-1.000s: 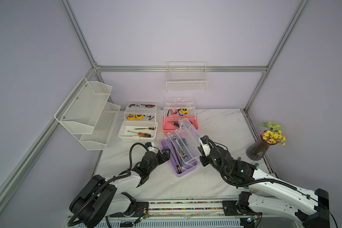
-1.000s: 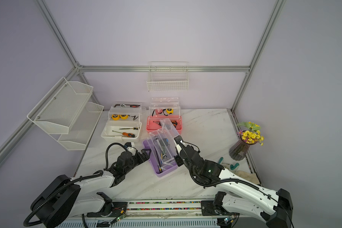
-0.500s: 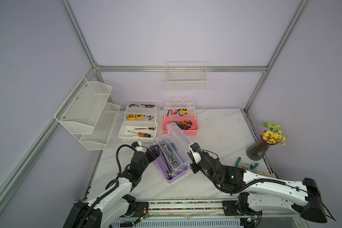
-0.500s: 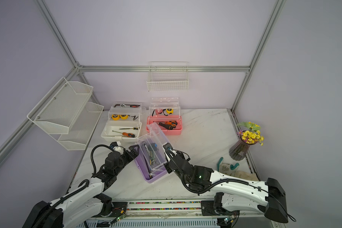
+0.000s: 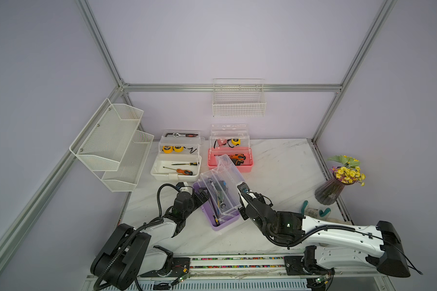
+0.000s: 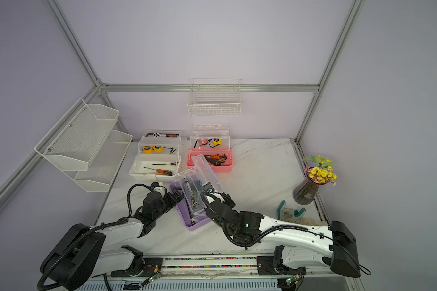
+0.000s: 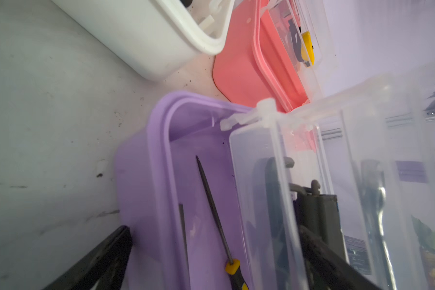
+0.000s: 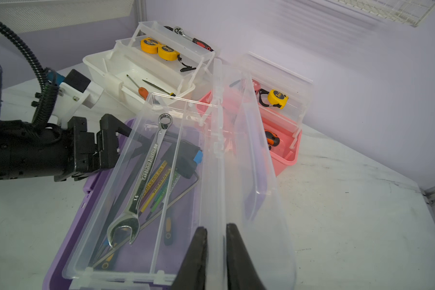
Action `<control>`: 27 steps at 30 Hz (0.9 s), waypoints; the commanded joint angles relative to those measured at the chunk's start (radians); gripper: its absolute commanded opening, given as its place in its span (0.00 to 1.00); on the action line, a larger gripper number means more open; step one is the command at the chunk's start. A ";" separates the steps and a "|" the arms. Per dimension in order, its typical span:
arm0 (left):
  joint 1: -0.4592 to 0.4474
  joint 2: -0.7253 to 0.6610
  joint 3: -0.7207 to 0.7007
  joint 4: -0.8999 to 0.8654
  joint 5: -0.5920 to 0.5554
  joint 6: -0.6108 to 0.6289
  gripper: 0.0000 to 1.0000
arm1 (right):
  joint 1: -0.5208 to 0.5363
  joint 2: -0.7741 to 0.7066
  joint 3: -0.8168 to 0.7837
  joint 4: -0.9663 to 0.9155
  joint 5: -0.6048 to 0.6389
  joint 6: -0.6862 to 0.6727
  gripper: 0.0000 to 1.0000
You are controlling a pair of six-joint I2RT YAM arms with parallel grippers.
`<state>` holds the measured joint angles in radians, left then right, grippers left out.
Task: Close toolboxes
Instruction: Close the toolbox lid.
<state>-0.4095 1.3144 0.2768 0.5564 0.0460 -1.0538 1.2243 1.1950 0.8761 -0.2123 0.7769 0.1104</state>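
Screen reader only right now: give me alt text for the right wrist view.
The right gripper pinches the clear lid of the purple toolbox, beside its tray holding a wrench. The left gripper is at the opposite rim; the white toolbox and pink toolbox stand open behind.

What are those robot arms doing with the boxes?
They are closing toolboxes. The right gripper pinches the clear lid of the purple box; the lid is tipped up, not yet shut. The left gripper is open at that box's side wall. The white box and the pink box farther back are open too.
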 commanded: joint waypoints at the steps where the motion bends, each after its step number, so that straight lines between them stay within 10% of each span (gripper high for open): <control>1: -0.055 0.059 0.073 0.162 0.067 -0.021 1.00 | 0.007 0.020 0.021 -0.073 0.028 -0.024 0.18; 15: -0.114 0.320 0.157 0.397 0.114 -0.068 1.00 | 0.012 0.135 0.048 -0.037 -0.011 -0.037 0.23; 27: -0.092 0.115 0.094 0.112 0.108 0.014 1.00 | 0.013 0.166 0.008 0.012 -0.039 0.009 0.30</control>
<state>-0.5060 1.5406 0.3790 0.7132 0.1417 -1.0954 1.2373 1.3457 0.8989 -0.2302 0.7433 0.0959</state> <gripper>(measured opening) 0.994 0.300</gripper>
